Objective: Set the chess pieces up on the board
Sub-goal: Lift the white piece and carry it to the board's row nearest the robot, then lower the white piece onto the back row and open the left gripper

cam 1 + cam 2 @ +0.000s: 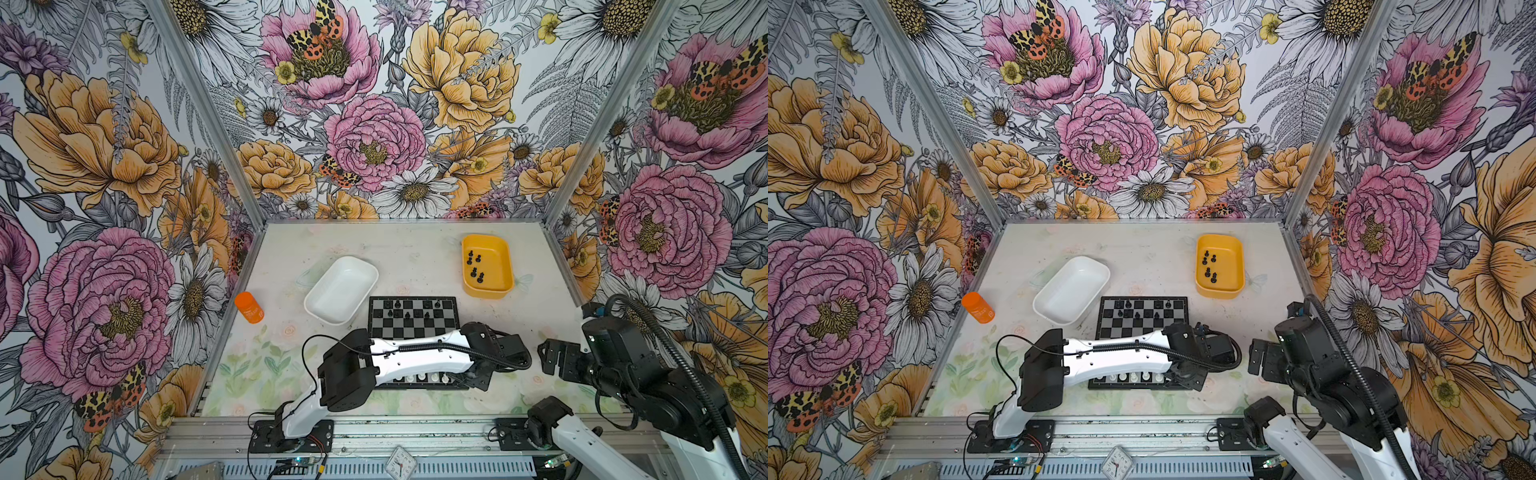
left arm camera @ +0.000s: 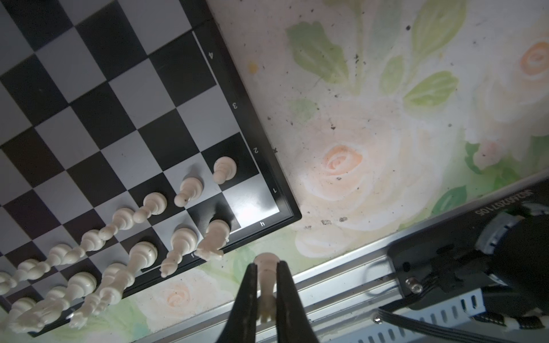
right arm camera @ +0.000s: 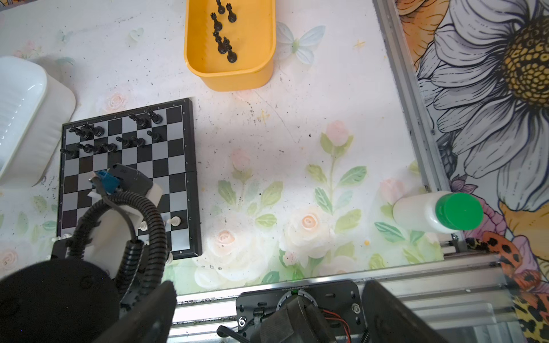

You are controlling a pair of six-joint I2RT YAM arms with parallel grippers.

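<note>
The counter (image 1: 415,249) has pale roses painted on it, and walls (image 1: 124,166) covered in big flowers stand all round. My left fingers (image 2: 245,300) are pinching a white rook (image 2: 266,262), or so I judge from its notched top. One finger sits on each side of its thin middle. That leaves its round foot sticking out past the tips, so the foot can go down first. Just beyond the foot is the corner of the board (image 2: 264,154), and the corner square (image 2: 252,205) nearest the tips is bare. The other white pieces (image 2: 190,190) stand in two rows leading away from that corner. I think the rook belongs on the bare square, and it is not on the board yet. My right fingers (image 3: 392,314) are spread wide with nothing between them. They wait well off to the side of the board, I think to stay out of the way. Far ahead of them, some black pieces (image 1: 407,314) stand on the far rows. More lie in the yellow tub (image 1: 505,266), so black's side is not done.
</note>
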